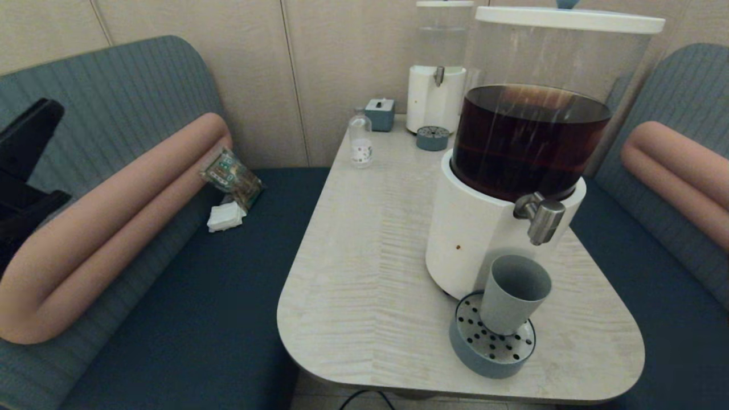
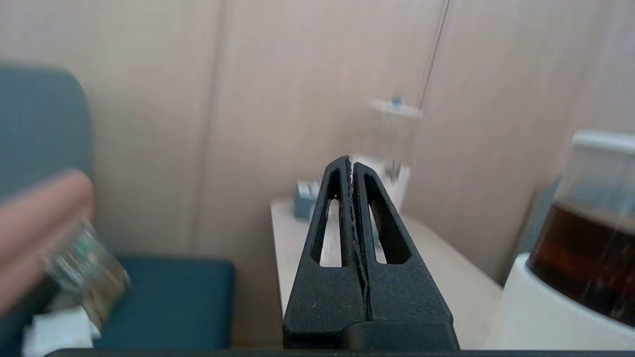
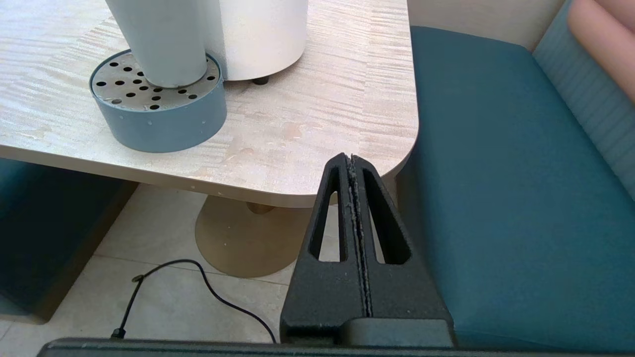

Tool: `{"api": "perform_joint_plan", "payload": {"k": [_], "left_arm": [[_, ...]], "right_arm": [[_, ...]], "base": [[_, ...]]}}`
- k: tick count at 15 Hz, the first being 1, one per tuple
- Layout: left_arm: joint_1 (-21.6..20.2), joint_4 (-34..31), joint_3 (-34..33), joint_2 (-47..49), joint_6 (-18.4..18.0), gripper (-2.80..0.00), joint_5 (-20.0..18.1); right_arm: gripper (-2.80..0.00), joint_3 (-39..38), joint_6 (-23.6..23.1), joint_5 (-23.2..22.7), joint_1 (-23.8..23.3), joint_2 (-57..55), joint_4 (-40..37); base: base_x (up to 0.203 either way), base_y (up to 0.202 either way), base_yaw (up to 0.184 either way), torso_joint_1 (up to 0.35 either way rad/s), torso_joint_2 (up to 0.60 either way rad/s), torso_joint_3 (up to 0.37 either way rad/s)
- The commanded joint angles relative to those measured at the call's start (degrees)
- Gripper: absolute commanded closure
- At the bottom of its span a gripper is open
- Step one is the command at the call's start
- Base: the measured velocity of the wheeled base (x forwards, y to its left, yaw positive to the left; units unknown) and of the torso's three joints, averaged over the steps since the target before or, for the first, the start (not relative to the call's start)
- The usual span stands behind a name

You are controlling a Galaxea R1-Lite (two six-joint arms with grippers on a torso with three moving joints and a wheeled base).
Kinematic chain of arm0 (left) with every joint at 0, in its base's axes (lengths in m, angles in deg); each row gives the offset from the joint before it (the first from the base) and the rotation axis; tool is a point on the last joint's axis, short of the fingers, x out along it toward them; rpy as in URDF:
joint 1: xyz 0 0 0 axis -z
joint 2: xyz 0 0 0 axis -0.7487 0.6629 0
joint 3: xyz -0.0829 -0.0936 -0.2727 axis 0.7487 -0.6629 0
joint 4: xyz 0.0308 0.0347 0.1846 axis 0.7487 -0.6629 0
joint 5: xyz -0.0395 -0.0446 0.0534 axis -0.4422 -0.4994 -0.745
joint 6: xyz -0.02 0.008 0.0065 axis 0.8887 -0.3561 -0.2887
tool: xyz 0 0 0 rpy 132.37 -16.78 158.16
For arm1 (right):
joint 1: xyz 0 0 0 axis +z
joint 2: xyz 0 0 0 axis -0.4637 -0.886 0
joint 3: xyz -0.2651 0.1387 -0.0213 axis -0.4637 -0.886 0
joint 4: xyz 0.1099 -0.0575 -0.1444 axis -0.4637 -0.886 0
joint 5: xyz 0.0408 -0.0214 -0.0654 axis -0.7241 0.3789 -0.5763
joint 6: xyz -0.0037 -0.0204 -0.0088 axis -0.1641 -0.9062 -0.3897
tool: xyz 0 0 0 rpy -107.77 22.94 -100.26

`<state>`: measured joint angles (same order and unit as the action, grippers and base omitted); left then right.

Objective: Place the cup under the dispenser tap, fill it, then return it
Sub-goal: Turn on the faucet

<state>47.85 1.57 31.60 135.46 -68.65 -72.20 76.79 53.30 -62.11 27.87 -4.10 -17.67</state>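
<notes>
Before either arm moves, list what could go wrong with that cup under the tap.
1. The cup stands on the perforated drip tray; a nudge might tip it.
2. Its mouth may sit off the dispenser tap, so dark liquid could miss.
3. Left gripper and right gripper are shut and away, unable to steady it.

This looks like a café or canteen booth. A pale wood-grain table [image 1: 370, 273] on one pedestal foot [image 3: 238, 243] fills the middle of the frame, with blue padded benches [image 1: 188, 296] and pink bolster backs [image 1: 114, 222] at the left and right edges. Two self-serve drink dispensers [image 1: 512, 171] stand on the table's right and far end, a tissue box [image 1: 380, 114] by the beige panelled wall [image 1: 342, 68].
</notes>
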Motion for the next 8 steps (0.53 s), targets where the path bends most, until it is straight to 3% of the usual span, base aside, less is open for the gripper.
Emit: {"api": "perform_joint_plan", "payload": {"k": [1,4,8], "left_arm": [[-1.4,0.5,-2.4,-7.8,0.3,0.0,0.0],[-2.1,-2.0,-4.7,-17.3,0.3,0.0,-0.2],[-2.2,-22.6,-2.2,-30.4,0.2,0.0,-0.5]], "right_arm": [[0.0,-0.1,0.0,0.0,0.0,0.0,0.0],[0.0,0.0,0.0,0.0,0.0,0.0,0.0],[0.0,0.0,0.0,0.0,0.0,0.0,0.0]], "base": [[0.0,0.0,0.0,0.0,0.0,0.0],[0.0,0.0,0.0,0.0,0.0,0.0],[0.0,0.0,0.0,0.0,0.0,0.0]]}}
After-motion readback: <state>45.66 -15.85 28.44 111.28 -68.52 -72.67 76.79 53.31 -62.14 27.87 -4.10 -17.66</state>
